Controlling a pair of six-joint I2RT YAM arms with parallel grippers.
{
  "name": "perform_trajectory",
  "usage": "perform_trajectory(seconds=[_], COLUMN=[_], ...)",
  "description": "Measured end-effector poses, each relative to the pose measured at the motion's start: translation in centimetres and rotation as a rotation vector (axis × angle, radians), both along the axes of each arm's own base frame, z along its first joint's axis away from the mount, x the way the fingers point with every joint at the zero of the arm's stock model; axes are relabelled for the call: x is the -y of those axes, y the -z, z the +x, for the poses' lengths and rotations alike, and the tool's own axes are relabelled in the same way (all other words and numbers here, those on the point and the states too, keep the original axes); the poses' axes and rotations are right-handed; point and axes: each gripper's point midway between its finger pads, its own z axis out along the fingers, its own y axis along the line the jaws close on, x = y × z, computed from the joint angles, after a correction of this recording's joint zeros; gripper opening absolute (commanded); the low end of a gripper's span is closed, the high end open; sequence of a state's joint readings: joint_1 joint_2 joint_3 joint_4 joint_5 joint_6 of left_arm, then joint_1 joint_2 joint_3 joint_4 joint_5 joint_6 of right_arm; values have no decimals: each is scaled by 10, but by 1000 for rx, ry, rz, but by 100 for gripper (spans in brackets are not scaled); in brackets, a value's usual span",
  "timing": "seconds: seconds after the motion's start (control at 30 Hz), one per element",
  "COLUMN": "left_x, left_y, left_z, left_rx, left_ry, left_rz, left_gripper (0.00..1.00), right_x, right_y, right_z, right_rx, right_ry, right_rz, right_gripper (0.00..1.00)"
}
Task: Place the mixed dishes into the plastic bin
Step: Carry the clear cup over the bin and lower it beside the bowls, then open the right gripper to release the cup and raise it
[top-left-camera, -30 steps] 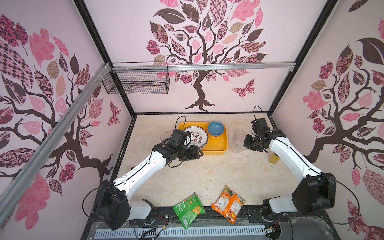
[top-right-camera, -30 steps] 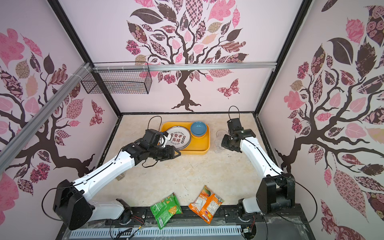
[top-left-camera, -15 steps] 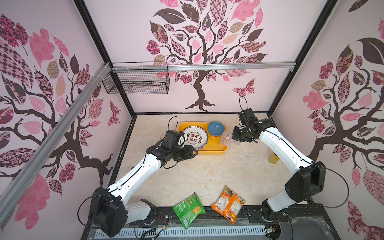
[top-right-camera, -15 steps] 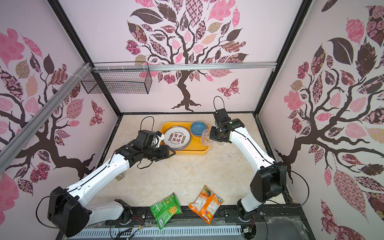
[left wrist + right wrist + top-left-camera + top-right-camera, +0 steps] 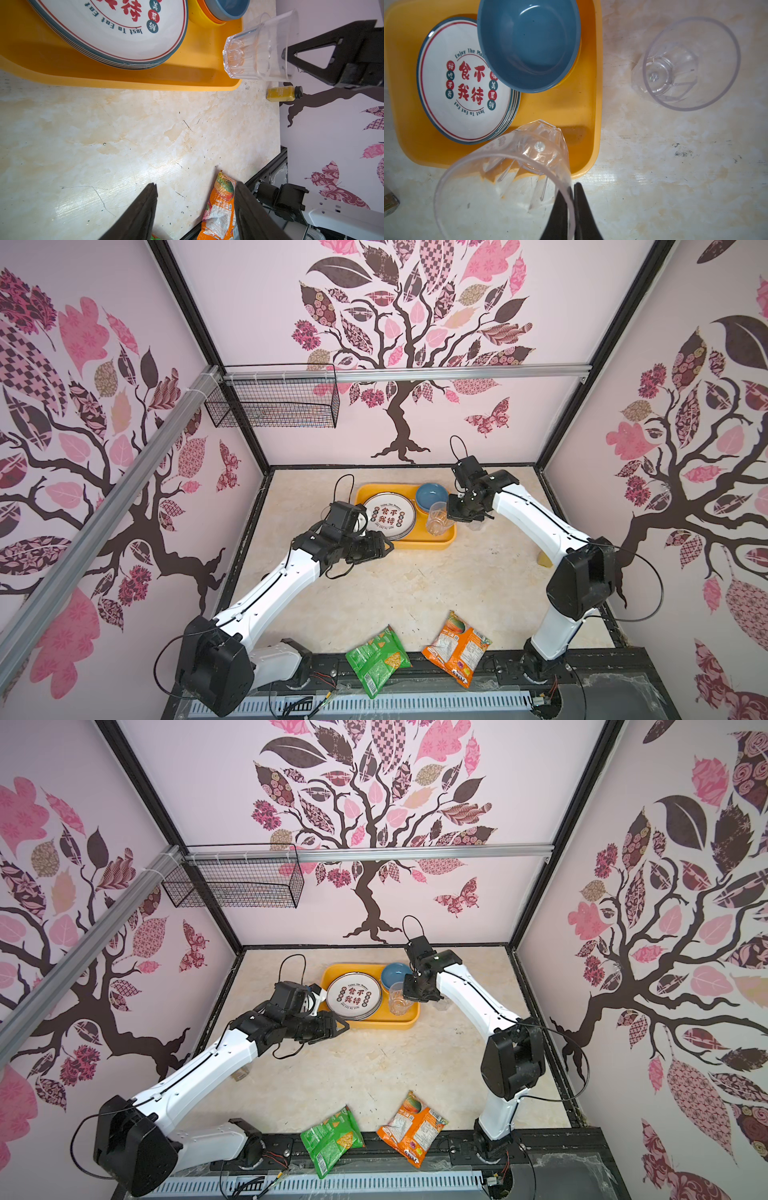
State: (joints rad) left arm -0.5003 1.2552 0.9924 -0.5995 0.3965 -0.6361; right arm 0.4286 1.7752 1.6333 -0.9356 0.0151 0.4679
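The yellow-orange plastic bin holds a stack of white plates and a blue bowl nested on orange and yellow bowls. My right gripper is shut on the rim of a clear cup, which hangs over the bin's front right corner. A second clear cup stands on the table just right of the bin. My left gripper is open and empty, in front of the bin's left half.
A small yellow bottle stands by the right wall. Green and orange snack bags lie at the table's front edge. A black wire basket hangs on the back left wall.
My right gripper has carried the clear cup leftward from the table beside the bin to over the bin's corner. My left arm has shifted slightly back from the plates.
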Motion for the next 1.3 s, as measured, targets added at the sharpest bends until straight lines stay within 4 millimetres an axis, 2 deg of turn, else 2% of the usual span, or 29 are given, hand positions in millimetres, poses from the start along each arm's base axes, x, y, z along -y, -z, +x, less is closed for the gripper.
perform_trajectory(seconds=[0.2,0.6,0.9,1.3], left_x=[-1,-2,-2,-3], left_y=[1,5,8,10], left_z=[0,-1,-2,-3], left_rx=[-2,-10,-14,-20], left_ry=[-3,-6,-7,-13], left_rz=[1,3,4,2], left_gripper=[62,62,62,62], right_x=[0,0,-7,-10], right_y=[23,48,54,71], right_z=[3,8,23,25], right_rx=[-45,-86,-76,-109], right_ry=[-3,1,0,-3], right_rz=[-42,-80,-75,-87], right_gripper=[0,0,0,1])
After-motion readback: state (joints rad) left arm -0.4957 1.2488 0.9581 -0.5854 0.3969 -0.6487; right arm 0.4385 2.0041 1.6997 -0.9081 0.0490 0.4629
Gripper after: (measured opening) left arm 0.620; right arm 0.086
